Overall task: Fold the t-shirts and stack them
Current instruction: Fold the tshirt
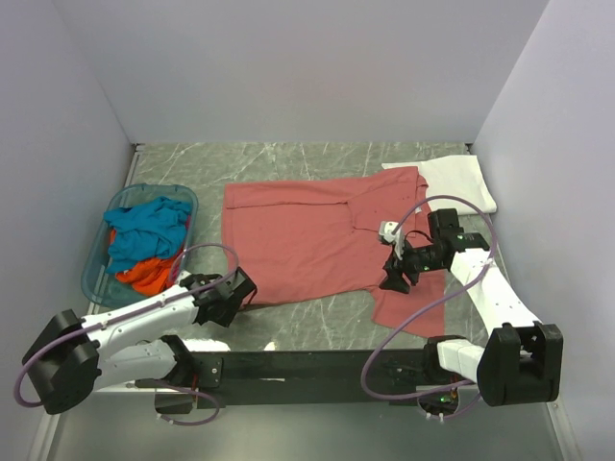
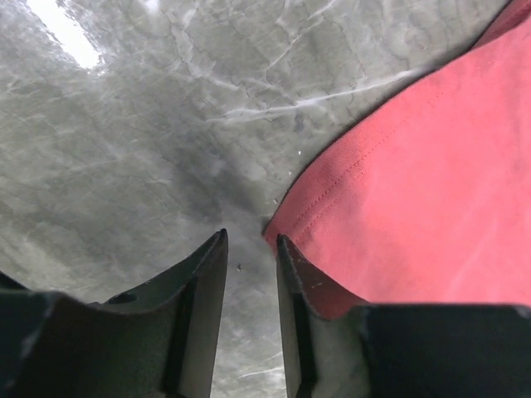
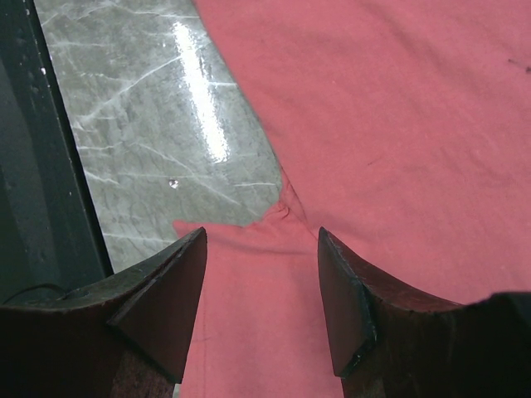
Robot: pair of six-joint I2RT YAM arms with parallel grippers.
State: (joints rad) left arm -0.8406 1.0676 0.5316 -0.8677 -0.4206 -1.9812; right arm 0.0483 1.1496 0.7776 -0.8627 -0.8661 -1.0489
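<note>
A dusty-red t-shirt [image 1: 298, 240] lies spread flat mid-table. My left gripper [image 1: 248, 285] sits low at its near-left corner. In the left wrist view the left gripper [image 2: 250, 240] stands narrowly open with the tip of the shirt's hem corner [image 2: 286, 228] in the gap, at the right fingertip's inner side. My right gripper [image 1: 392, 279] hovers over the shirt's near-right sleeve. Seen from its wrist, the right gripper [image 3: 261, 236] is partly open above the red sleeve cloth [image 3: 249, 315], holding nothing. A white t-shirt [image 1: 456, 178] lies at the back right.
A translucent blue basket [image 1: 94, 272] at the left holds a teal-blue shirt [image 1: 144, 230] and an orange one [image 1: 149, 274]. A black rail [image 1: 317, 365] runs along the near table edge. Grey walls close in the back and both sides.
</note>
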